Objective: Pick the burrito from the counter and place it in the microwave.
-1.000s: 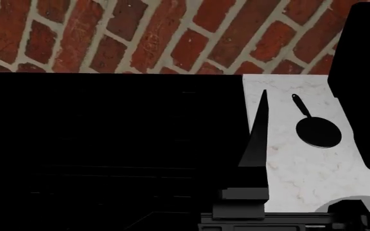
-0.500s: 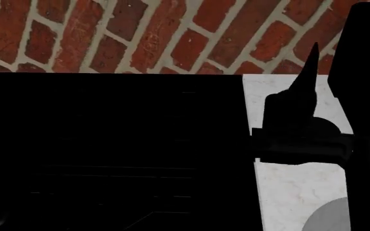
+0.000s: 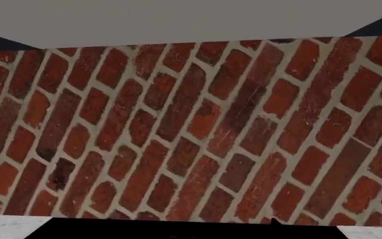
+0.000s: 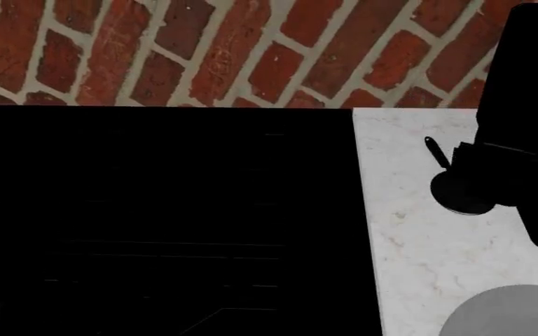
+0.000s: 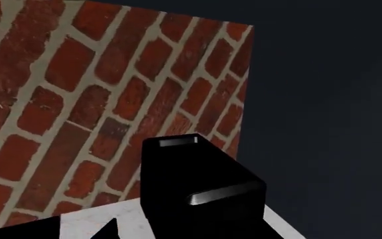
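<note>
- White marble-like counter is lying to the right of the flat black stove top. Both are backing onto the red brick wall.
- A black frying pan is resting on the counter with its handle pointing toward the wall.
- A tall black box-shaped appliance is standing at the right edge of the head view. The right wrist view is showing it as a black box against the wall.
- The dark right gripper is hanging over the right part of the pan and hiding it. Whether it is released or clenched cannot be told.
- The left pincer is only barely showing at the edge of the views, so its state cannot be told.
- Half a second ago the right arm was crossing the counter and covering the pan; it is now sitting further right, exposing the handle.
- A round grey plate is showing partly at the near right corner.
- The burrito's position cannot be told from these views.
</note>
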Robot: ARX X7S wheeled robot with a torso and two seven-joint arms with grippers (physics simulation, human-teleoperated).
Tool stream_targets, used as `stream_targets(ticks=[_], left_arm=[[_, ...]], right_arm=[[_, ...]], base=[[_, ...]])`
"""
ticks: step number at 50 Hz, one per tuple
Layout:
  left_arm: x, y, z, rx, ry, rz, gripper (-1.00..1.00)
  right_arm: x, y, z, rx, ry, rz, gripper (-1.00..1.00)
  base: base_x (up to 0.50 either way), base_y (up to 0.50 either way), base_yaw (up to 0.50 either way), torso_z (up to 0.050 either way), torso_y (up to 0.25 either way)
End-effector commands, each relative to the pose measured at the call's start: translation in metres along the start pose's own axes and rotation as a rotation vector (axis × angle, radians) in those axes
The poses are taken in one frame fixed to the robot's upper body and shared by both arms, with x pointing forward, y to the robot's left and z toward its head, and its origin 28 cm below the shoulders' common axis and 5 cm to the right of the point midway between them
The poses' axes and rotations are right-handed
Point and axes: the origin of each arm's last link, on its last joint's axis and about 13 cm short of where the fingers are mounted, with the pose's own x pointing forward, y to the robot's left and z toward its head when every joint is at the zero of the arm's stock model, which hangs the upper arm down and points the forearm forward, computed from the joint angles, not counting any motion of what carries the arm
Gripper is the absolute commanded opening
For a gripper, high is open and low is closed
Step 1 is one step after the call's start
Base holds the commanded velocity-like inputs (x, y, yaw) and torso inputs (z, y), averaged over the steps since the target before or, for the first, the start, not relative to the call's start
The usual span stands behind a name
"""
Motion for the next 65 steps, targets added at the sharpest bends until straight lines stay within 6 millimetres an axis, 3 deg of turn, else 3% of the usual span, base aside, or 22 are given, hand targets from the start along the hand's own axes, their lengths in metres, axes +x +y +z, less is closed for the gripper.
stream_targets(ticks=[1,3,6,17,19,25,29,48,65], left_arm=[[0.001,0.003,0.000,-0.007,-0.002,0.041,1.00],[0.001,0.004,0.000,-0.007,-0.002,0.043,1.00],[0.001,0.005,-0.001,-0.009,-0.004,0.053,1.00],[0.003,0.004,0.001,-0.004,-0.005,0.055,1.00],[0.002,0.004,0.000,-0.007,-0.004,0.052,1.00],[0.000,0.005,-0.001,-0.014,-0.005,0.052,1.00],[-0.001,0.005,-0.003,-0.019,-0.001,0.051,1.00],[-0.002,0.008,-0.003,-0.020,-0.005,0.064,1.00],[-0.002,0.010,-0.003,-0.020,-0.009,0.069,1.00]], right_arm=[[0.013,0.001,-0.001,-0.049,0.133,-0.123,1.00],[0.020,-0.002,-0.003,-0.036,0.177,-0.166,1.00],[0.009,0.001,0.004,0.005,0.210,-0.114,1.00],[0.024,-0.008,0.005,0.030,0.316,-0.206,1.00],[0.014,-0.002,0.006,0.056,0.363,-0.157,1.00],[0.026,-0.005,0.000,0.003,0.403,-0.215,1.00],[0.021,0.003,-0.002,0.024,0.461,-0.199,1.00],[0.016,0.001,-0.002,0.089,0.537,-0.202,1.00],[0.019,-0.003,-0.016,0.136,0.620,-0.278,1.00]], base=[[0.00,0.00,0.00,0.000,0.000],[0.00,0.00,0.00,0.000,0.000],[0.00,0.00,0.00,0.000,0.000],[0.00,0.00,0.00,0.000,0.000],[0.00,0.00,0.00,0.000,0.000],[0.00,0.00,0.00,0.000,0.000],[0.00,0.00,0.00,0.000,0.000],[0.00,0.00,0.00,0.000,0.000],[0.00,0.00,0.00,0.000,0.000]])
